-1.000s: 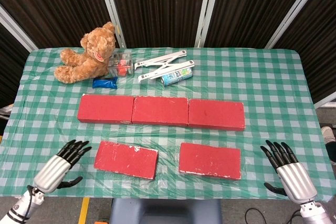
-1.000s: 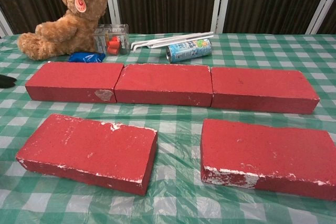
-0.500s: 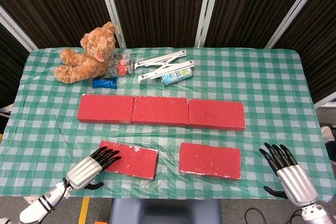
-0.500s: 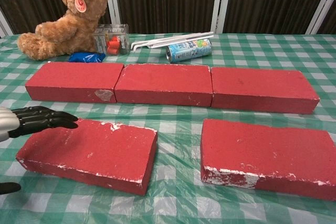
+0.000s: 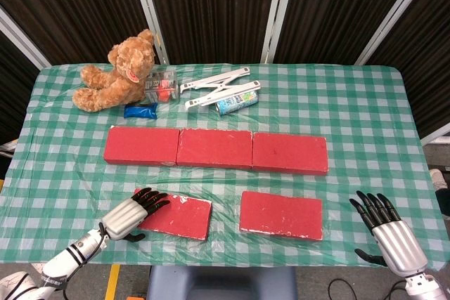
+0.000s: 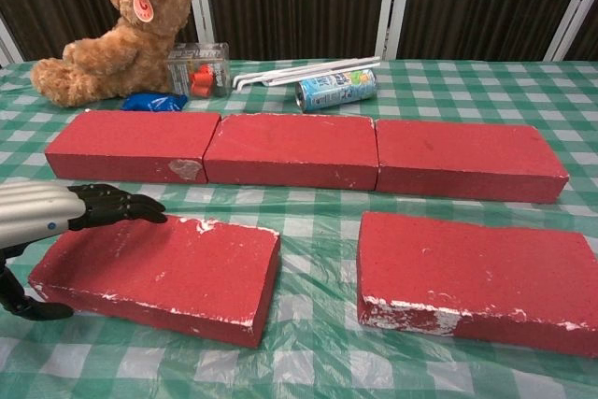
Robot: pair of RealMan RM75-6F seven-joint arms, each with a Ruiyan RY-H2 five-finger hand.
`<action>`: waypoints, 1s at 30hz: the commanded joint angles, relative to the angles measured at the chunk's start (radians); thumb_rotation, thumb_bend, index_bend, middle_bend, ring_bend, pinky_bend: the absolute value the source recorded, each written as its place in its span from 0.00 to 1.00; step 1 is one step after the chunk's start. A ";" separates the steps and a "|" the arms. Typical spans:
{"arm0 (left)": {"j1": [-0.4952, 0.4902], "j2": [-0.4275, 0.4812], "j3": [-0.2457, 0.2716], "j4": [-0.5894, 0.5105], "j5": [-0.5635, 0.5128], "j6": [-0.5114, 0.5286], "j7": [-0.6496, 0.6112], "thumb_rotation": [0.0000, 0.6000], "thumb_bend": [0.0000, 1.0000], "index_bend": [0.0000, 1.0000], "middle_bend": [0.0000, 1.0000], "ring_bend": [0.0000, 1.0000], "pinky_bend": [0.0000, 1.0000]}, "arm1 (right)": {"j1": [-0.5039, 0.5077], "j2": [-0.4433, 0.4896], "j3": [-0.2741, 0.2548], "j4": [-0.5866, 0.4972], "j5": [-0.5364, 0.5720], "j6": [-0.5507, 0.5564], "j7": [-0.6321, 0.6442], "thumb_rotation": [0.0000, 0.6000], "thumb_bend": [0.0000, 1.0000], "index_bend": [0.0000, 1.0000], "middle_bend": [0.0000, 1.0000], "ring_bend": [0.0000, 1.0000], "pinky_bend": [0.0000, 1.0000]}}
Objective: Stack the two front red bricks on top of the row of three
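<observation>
Left hand [image 5: 130, 214]: it has slid further over the front left brick [image 5: 176, 216] since half a second ago; its dark fingers [image 6: 117, 205] now lie flat across the brick's top near the left end, with the thumb down beside the brick's near left edge. Nothing is lifted; the grip does not look closed.
Right hand [image 5: 390, 233]: much where it was, held off the desk's [image 5: 365, 124] right front corner, fingers spread wide, holding nothing; only the head view shows it.
Front left brick: flat on the desk, slightly skewed, unmoved from before, partly under the left fingers.
Front right brick [image 5: 281, 215]: flat on the desk, well apart from both hands, between them.
Row of three bricks [image 5: 215, 150]: end to end just behind the front pair, nothing on top.
Behind the row: a teddy bear [image 5: 116, 73], a blue packet [image 5: 140, 110], a clear box [image 5: 160, 85], white metal brackets [image 5: 214, 86] and a can [image 5: 237, 100] lying on its side.
</observation>
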 commanded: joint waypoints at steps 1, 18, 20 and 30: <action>-0.015 0.001 0.002 0.005 -0.011 -0.016 -0.002 1.00 0.23 0.00 0.00 0.00 0.00 | 0.001 -0.001 0.000 -0.001 0.001 -0.003 -0.003 1.00 0.15 0.00 0.00 0.00 0.00; -0.072 0.011 0.003 -0.006 -0.071 -0.082 0.029 1.00 0.23 0.00 0.00 0.00 0.00 | 0.002 -0.006 0.007 -0.008 0.017 -0.016 -0.021 1.00 0.15 0.00 0.00 0.00 0.00; -0.077 0.011 0.001 -0.006 -0.079 -0.087 0.033 1.00 0.23 0.00 0.00 0.00 0.00 | 0.002 -0.006 0.007 -0.009 0.019 -0.017 -0.022 1.00 0.15 0.00 0.00 0.00 0.00; -0.101 0.012 -0.002 -0.009 -0.101 -0.104 0.041 1.00 0.23 0.00 0.00 0.00 0.00 | 0.002 -0.006 0.011 -0.011 0.027 -0.021 -0.026 1.00 0.15 0.00 0.00 0.00 0.00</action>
